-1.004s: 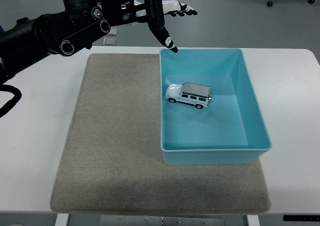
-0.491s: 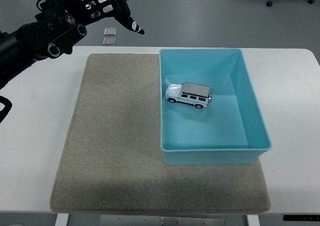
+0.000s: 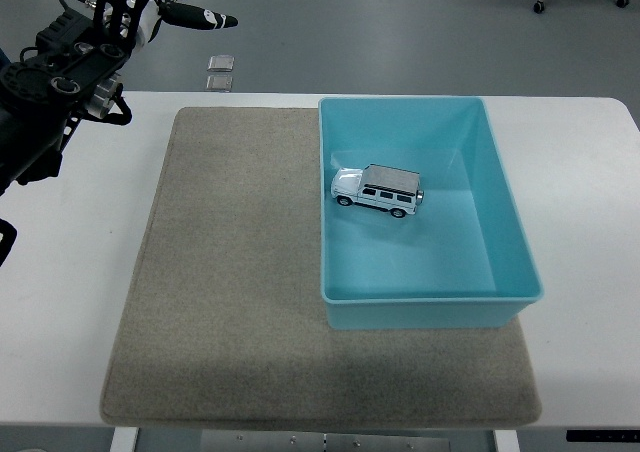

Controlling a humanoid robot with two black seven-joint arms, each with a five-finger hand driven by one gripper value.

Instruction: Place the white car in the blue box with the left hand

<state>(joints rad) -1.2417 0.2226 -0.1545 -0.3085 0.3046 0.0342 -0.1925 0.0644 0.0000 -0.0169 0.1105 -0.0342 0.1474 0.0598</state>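
The white car [image 3: 378, 190] sits inside the blue box [image 3: 505, 207], near its left wall, nose pointing left. The box stands on the right part of the grey mat [image 3: 230, 272]. My left hand [image 3: 165, 2] is raised at the far upper left, well away from the box, fingers spread and holding nothing. The right arm is out of view.
The white table [image 3: 70, 272] extends around the mat. Two small grey squares [image 3: 220, 72] lie on the floor beyond the table's far edge.
My left hand has pulled back from over the box's far left corner to the upper left. The car has stayed still in the box.
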